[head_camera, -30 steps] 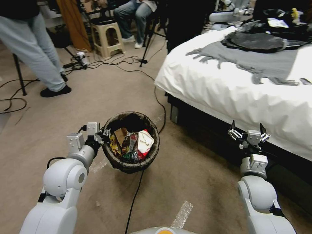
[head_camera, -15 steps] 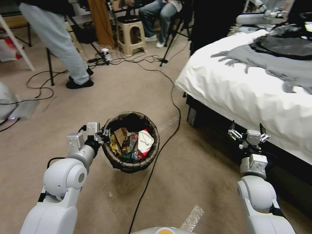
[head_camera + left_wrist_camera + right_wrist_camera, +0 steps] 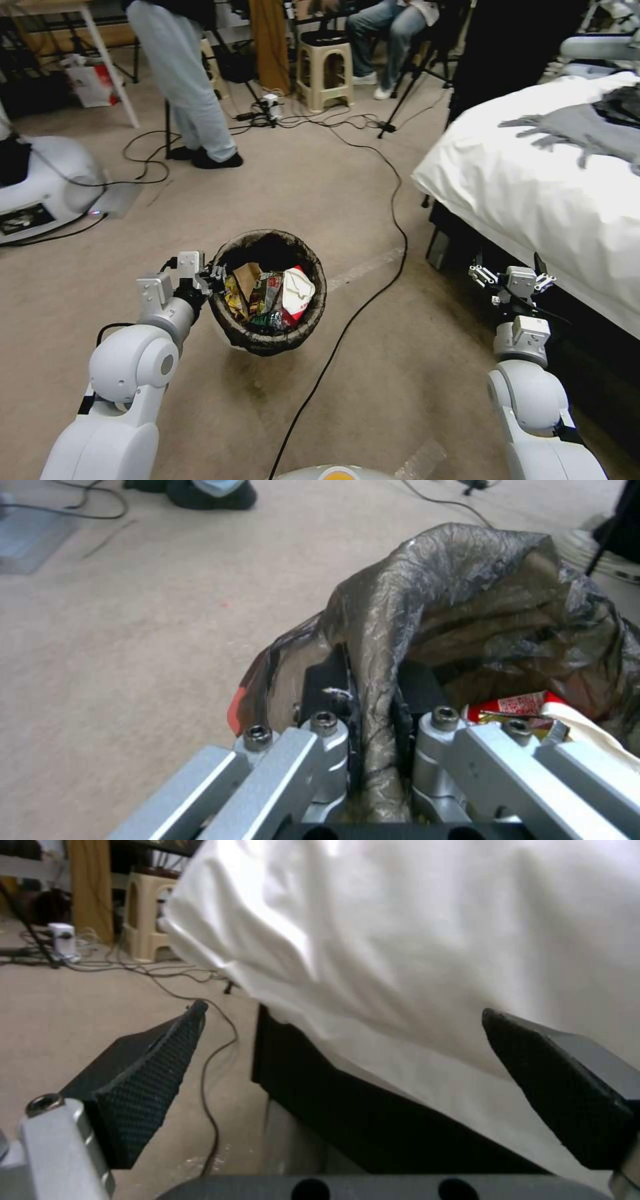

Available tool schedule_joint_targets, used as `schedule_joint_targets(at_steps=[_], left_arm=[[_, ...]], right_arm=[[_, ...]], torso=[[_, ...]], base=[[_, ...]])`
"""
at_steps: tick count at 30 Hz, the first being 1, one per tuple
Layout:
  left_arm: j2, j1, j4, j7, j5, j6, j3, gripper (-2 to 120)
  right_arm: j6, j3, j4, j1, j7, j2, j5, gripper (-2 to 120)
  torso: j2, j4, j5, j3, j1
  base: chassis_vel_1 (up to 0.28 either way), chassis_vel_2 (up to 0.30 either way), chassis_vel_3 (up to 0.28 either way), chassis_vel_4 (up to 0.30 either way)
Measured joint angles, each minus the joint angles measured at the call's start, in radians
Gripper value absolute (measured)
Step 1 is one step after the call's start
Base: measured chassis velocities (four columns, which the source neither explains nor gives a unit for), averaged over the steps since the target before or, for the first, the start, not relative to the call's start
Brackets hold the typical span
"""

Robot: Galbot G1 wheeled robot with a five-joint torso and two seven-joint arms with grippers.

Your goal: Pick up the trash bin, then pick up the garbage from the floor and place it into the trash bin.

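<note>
We've got the left tool (image 3: 212,273) clamped on the near rim of the trash bin (image 3: 235,325), its fingers (image 3: 328,680) pinching the dark liner; the bin hangs just ahead of the tool, clear of the carpet (image 3: 373,373). Inside, right beyond the fingertips, the garbage (image 3: 270,293) sits piled. Over on our right, the right tool (image 3: 507,261) hangs spread wide and empty beside the bed (image 3: 533,200).
</note>
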Motion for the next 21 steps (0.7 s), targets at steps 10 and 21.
schedule_joint_targets(at_steps=[10, 21], left_arm=[[-0.002, 0.001, 0.004, 0.0, 0.001, -0.002, 0.0, 5], [-0.004, 0.002, 0.006, 0.0, 0.002, -0.003, -0.001, 5]], right_arm=[[0.003, -0.001, -0.005, -0.002, -0.001, 0.002, -0.001, 100], [0.003, -0.005, -0.006, 0.0, -0.003, 0.003, -0.001, 100]], torso=[[0.0, -0.0001, 0.0, 0.0, 0.0], [0.0, -0.0001, 0.0, 0.0, 0.0]], base=[[0.071, 0.072, 0.076, 0.077], [0.083, 0.082, 0.084, 0.081]])
